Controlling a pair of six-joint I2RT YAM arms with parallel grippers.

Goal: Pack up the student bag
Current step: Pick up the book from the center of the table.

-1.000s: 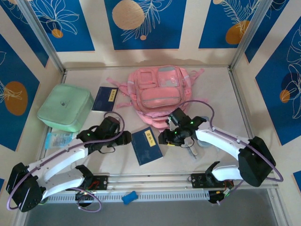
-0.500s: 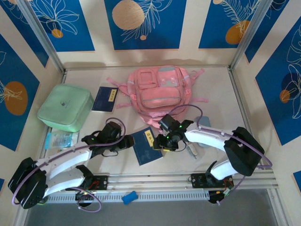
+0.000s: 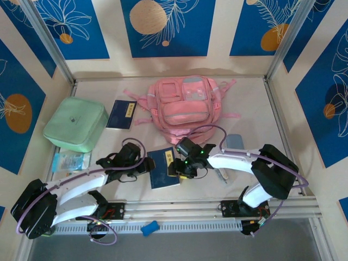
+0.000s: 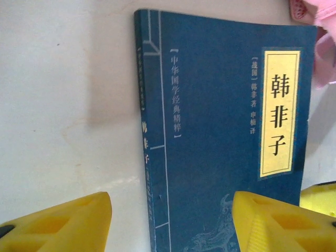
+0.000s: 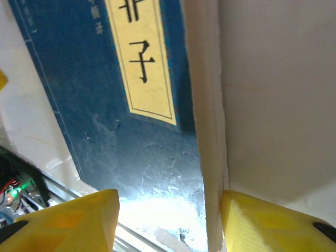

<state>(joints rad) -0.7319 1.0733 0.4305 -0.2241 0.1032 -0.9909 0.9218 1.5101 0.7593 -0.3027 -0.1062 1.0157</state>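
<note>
The left gripper (image 4: 170, 223) at 9 o'clock and right gripper (image 5: 168, 220) at 3 o'clock, both spread wide and empty, straddle opposite edges of the blue book (image 3: 164, 168), likely to lift it toward the student bag (image 3: 184, 106) at 12 o'clock.

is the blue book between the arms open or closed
Closed: the blue book shows its front cover with the yellow title label facing up, pages stacked shut along its edge.
</note>
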